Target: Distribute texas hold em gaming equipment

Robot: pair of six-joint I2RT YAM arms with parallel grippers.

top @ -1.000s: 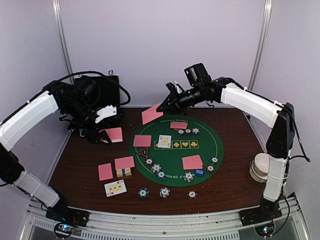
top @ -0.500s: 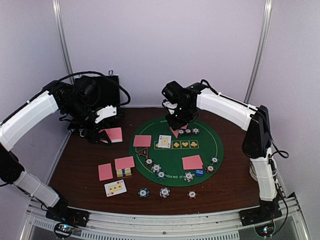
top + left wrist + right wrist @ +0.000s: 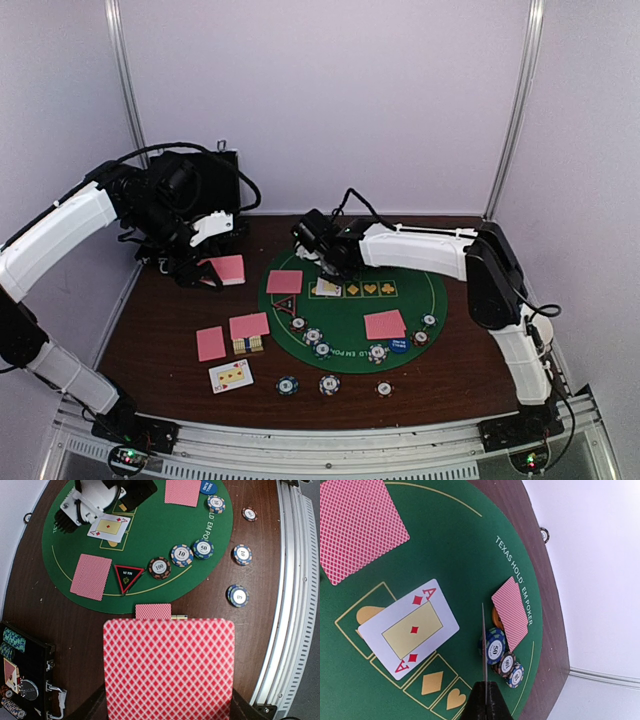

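Left tool (image 3: 212,272) holds pink card (image 3: 229,268) deck; right tool (image 3: 322,268) above mat (image 3: 420,285).

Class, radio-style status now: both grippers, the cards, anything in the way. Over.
Left gripper holding pink-backed playing card deck, above brown table. Right gripper shut on edge-on card above green felt mat. No obstruction seen.

Green mat (image 3: 470,545): white lettering "TEXAS HOLD' EM POKER" along the far rim.
Face-up card (image 3: 408,628), mat centre: "A" with a red diamond in two opposite corners.
Chip row, near-left rim of the mat: brown chip (image 3: 159,567) "100"; striped chip (image 3: 181,555) "10"; blue chip (image 3: 203,547) "50".
Triangle marker (image 3: 128,575): print too small to read.
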